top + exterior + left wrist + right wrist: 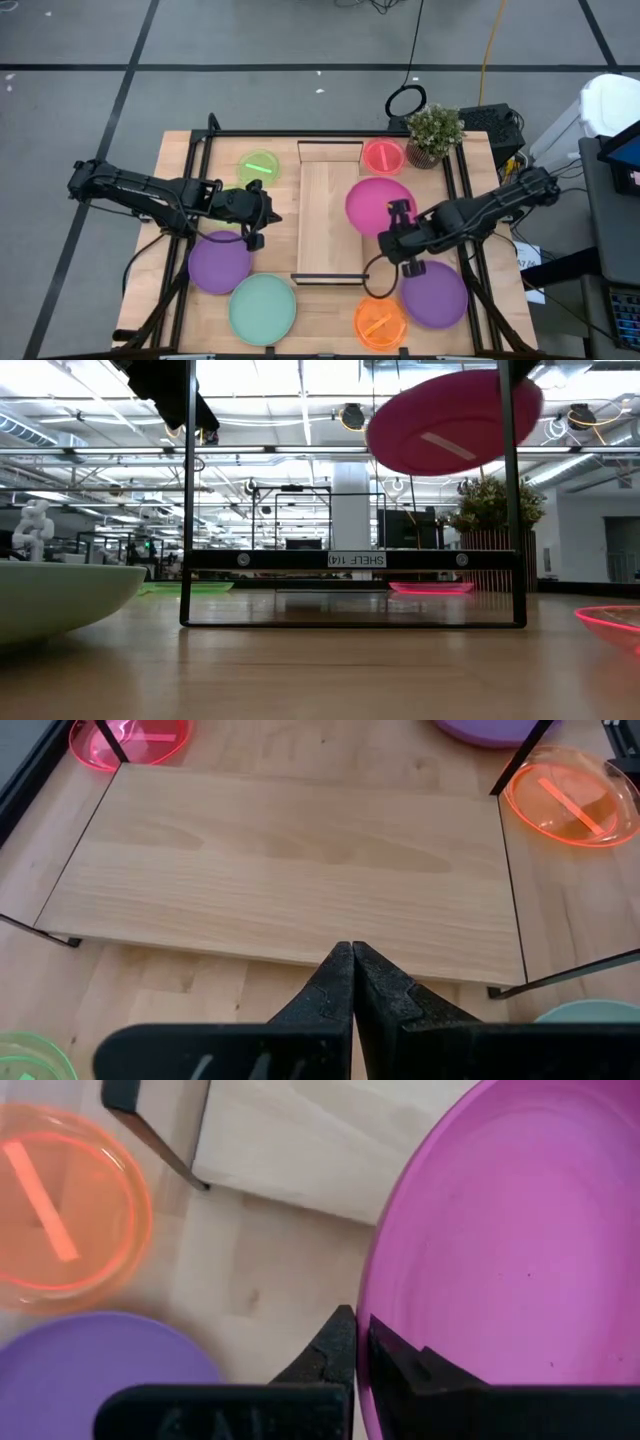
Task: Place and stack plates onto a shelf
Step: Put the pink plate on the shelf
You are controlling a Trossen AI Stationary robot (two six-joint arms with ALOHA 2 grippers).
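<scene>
Two hands work here: the right hand (358, 1342) pinches the rim of a smooth, round magenta plate (378, 203) raised over the pale, grained wooden shelf (330, 220), whose black frame reads "SHELF (14)"; the left hand (353, 982) is closed, empty, beside it above the counter (175, 190).

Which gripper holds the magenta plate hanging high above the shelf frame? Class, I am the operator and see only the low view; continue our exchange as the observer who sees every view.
Observer: The right gripper; the right wrist view shows it shut on the rim of the magenta plate.
Operator: Is anything on the shelf yet?
Observer: No. The left wrist view shows the board of the shelf bare.
Operator: Where is the other arm?
Observer: The left gripper is shut and empty, left of the shelf, between the lime-green plate and a purple plate.
</scene>
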